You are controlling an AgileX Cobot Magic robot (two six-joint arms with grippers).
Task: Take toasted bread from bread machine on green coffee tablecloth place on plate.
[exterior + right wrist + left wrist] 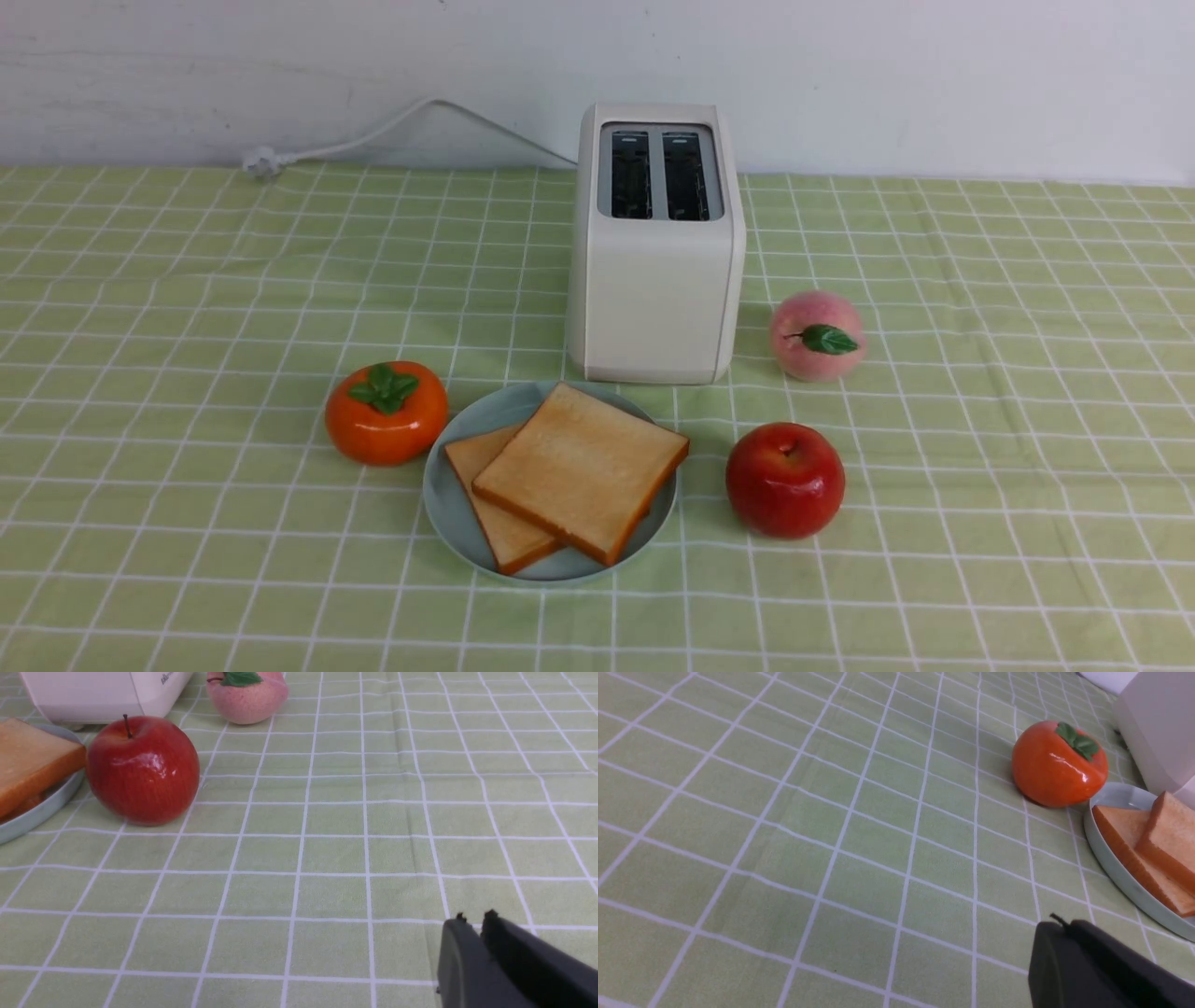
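Jaws of the left gripper are seen closed on nothing, while those of the right gripper are parted only by a narrow slit, also empty, both low over the green coffee tablecloth. Both slices of toasted bread are found stacked on the plate before the emptied bread machine, at the counter's middle. The task is judged complete; any withdrawal is best made well apart from the plate.

Plain white wall behind, faintly scuffed at the left, meeting the table's far edge. Soft, even light with only short, pale shadows.
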